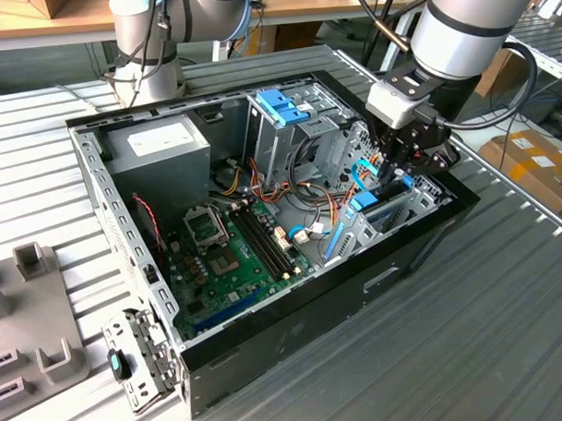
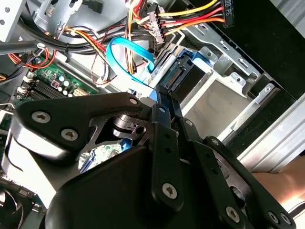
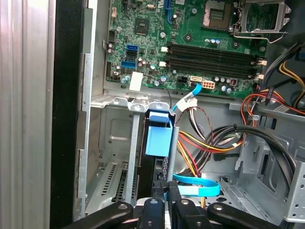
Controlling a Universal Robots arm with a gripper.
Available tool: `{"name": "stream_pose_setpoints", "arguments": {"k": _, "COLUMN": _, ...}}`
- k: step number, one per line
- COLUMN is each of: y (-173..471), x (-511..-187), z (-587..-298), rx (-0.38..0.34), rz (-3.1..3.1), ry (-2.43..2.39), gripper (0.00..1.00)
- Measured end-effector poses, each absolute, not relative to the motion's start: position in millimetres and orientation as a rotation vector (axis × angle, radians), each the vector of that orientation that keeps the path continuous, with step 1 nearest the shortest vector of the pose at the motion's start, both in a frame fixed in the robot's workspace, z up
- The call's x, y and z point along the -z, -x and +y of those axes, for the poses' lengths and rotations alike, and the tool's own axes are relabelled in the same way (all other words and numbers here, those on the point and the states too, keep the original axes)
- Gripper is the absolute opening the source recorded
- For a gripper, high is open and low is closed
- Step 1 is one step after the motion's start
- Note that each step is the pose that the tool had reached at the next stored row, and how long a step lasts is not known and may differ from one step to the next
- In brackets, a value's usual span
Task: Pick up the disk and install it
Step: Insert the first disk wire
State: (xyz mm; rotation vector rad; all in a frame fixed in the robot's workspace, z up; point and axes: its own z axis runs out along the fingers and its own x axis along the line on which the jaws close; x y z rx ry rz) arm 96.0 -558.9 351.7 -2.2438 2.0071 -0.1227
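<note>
**A:** The black two-fingered gripper (image 1: 393,172) is down inside the open black computer case (image 1: 294,330). It's at the corner on the exterior view's right, right over the grey sheet-metal drive bay (image 1: 419,201).

**B:** And the disk?

**A:** The flat silver-metal disk with its blue plastic frame (image 3: 158,136) stands on edge inside that bay, between the upright walls. The slot is narrow and tall, so I'd say edge-on is the only way it fits.

**B:** What are the fingers doing?

**A:** In both wrist views they're pressed together, with barely a sliver between them. The tips sit on the disk's slim top edge, by the blue frame (image 2: 188,76). I can't tell whether a lip of plastic is nipped between them.

**B:** Why go for the edge?

**A:** My guess is the bay walls cover both flat faces, so the thin edge is all that's open to a gripper from above.

**B:** It looks crowded in there.

**A:** It is. A light-blue flat data cable (image 2: 125,53) loops just beside the disk's connector end, and a bundle of yellow, red and black wires (image 2: 190,19) hangs near. They look parked there because that's the end they serve.

**B:** And the rest of the case?

**A:** The green motherboard (image 3: 190,28) lies well apart from the gripper. The whole case rests on the ribbed metal desk (image 1: 506,313).
</note>
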Motion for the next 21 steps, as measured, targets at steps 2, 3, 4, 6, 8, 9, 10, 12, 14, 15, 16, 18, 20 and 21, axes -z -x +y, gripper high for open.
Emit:
{"name": "stream_pose_setpoints", "arguments": {"k": 2, "y": -95.9, "x": -350.7, "z": -558.9, "rx": 0.123, "rz": 2.007, "ry": 2.244, "gripper": 0.16}}
{"name": "stream_pose_setpoints", "arguments": {"k": 3, "y": -95.9, "x": -350.3, "z": -558.9, "rx": 0.123, "rz": 2.007, "ry": 2.244, "gripper": 0.16}}
{"name": "stream_pose_setpoints", "arguments": {"k": 4, "y": -95.9, "x": -350.4, "z": -559.0, "rx": 0.123, "rz": 2.007, "ry": 2.244, "gripper": 0.16}}
{"name": "stream_pose_setpoints", "arguments": {"k": 6, "y": -95.9, "x": -349.4, "z": -558.9, "rx": 0.123, "rz": 2.007, "ry": 2.244, "gripper": 0.16}}
{"name": "stream_pose_setpoints", "arguments": {"k": 8, "y": -95.9, "x": -349.0, "z": -559.0, "rx": 0.123, "rz": 2.007, "ry": 2.244, "gripper": 0.16}}
{"name": "stream_pose_setpoints", "arguments": {"k": 9, "y": -95.9, "x": -348.7, "z": -559.0, "rx": 0.123, "rz": 2.007, "ry": 2.244, "gripper": 0.16}}
{"name": "stream_pose_setpoints", "arguments": {"k": 10, "y": -95.8, "x": -348.6, "z": -559.1, "rx": 0.123, "rz": 2.007, "ry": 2.244, "gripper": 0.16}}
{"name": "stream_pose_setpoints", "arguments": {"k": 12, "y": -95.8, "x": -348.6, "z": -559.8, "rx": 0.123, "rz": 2.007, "ry": 2.244, "gripper": 0.16}}
{"name": "stream_pose_setpoints", "arguments": {"k": 14, "y": -95.8, "x": -348.6, "z": -559.9, "rx": 0.123, "rz": 2.007, "ry": 2.243, "gripper": 0.16}}
{"name": "stream_pose_setpoints", "arguments": {"k": 15, "y": -95.8, "x": -348.6, "z": -559.9, "rx": 0.123, "rz": 2.007, "ry": 2.244, "gripper": 0.16}}
{"name": "stream_pose_setpoints", "arguments": {"k": 16, "y": -95.8, "x": -348.6, "z": -560.0, "rx": 0.123, "rz": 2.007, "ry": 2.244, "gripper": 0.16}}
{"name": "stream_pose_setpoints", "arguments": {"k": 18, "y": -95.7, "x": -348.3, "z": -560.0, "rx": 0.123, "rz": 2.007, "ry": 2.244, "gripper": 0.16}}
{"name": "stream_pose_setpoints", "arguments": {"k": 20, "y": -95.7, "x": -348.0, "z": -560.0, "rx": 0.123, "rz": 2.007, "ry": 2.244, "gripper": 0.16}}
{"name": "stream_pose_setpoints", "arguments": {"k": 21, "y": -95.6, "x": -347.8, "z": -560.0, "rx": 0.123, "rz": 2.007, "ry": 2.244, "gripper": 0.16}}
